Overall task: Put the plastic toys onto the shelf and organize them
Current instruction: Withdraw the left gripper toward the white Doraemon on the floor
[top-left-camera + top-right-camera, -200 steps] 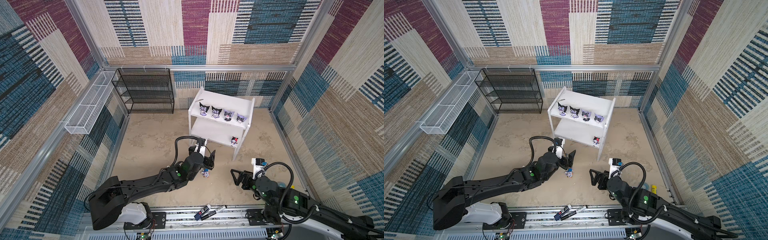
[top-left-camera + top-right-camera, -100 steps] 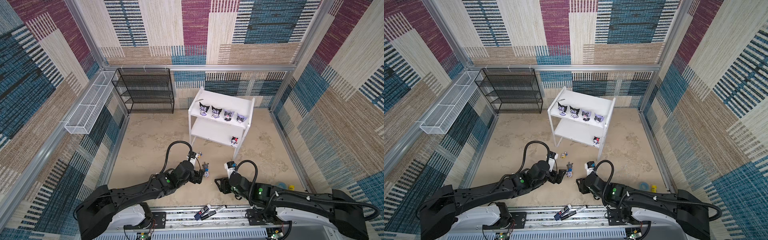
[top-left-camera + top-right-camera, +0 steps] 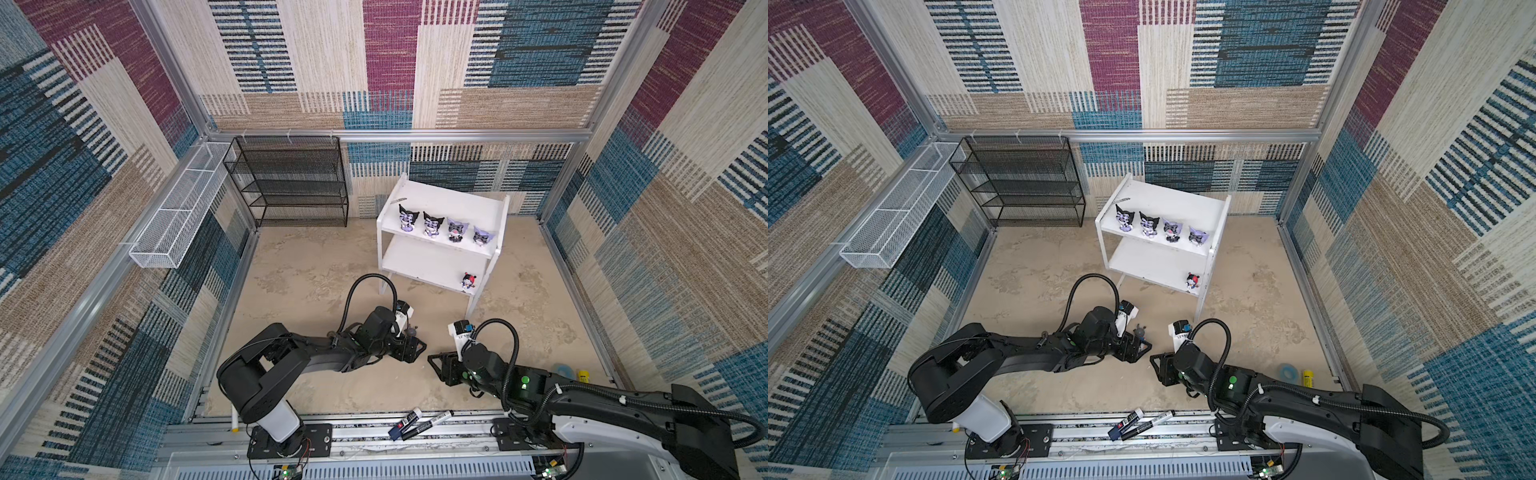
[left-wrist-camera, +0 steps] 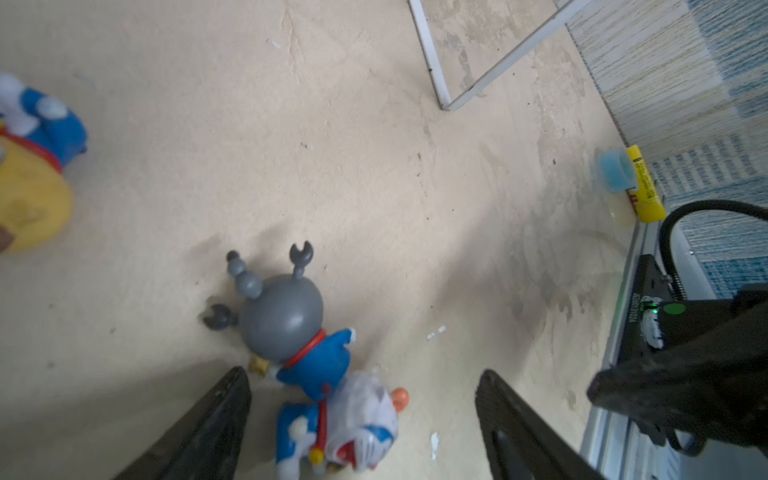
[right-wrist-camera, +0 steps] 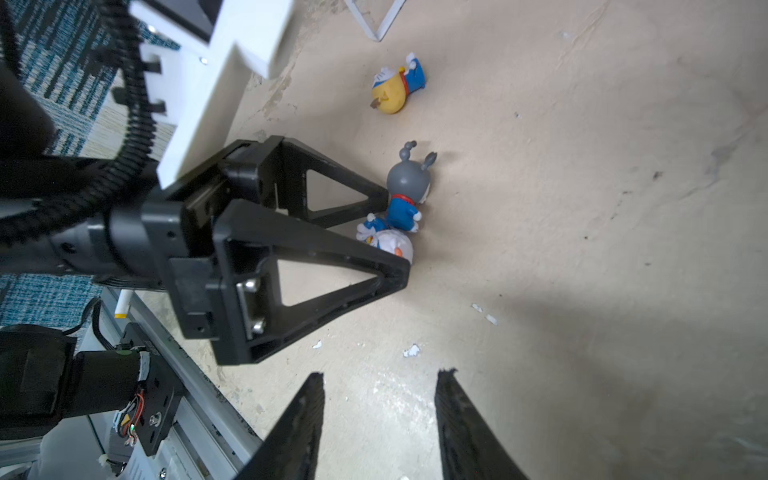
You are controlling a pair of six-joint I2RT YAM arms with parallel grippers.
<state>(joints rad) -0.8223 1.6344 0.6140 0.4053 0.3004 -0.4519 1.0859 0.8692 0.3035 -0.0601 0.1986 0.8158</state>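
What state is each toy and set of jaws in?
Hooded figurines: upright, top tier.
Red-hat toy: upright, lower tier.
Grey-hat toy: lying on floor.
White-hat toy: lying between left jaws.
Yellow-hat toy: lying on floor.
Left gripper: jaws open.
Right gripper: jaws open, empty.

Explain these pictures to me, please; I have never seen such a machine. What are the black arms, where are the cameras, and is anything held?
These are two robot arms, each ending in a two-fingered gripper. The two wide pictures come from two cameras overhead; the two close ones from cameras on the wrists. The white shelf holds four hooded figurines on top and one small figurine below. On the floor lie a grey-hatted toy, a white-hatted toy and a yellow-hatted toy. The left gripper is open around the white-hatted toy, not gripping it. The right gripper is open and empty.
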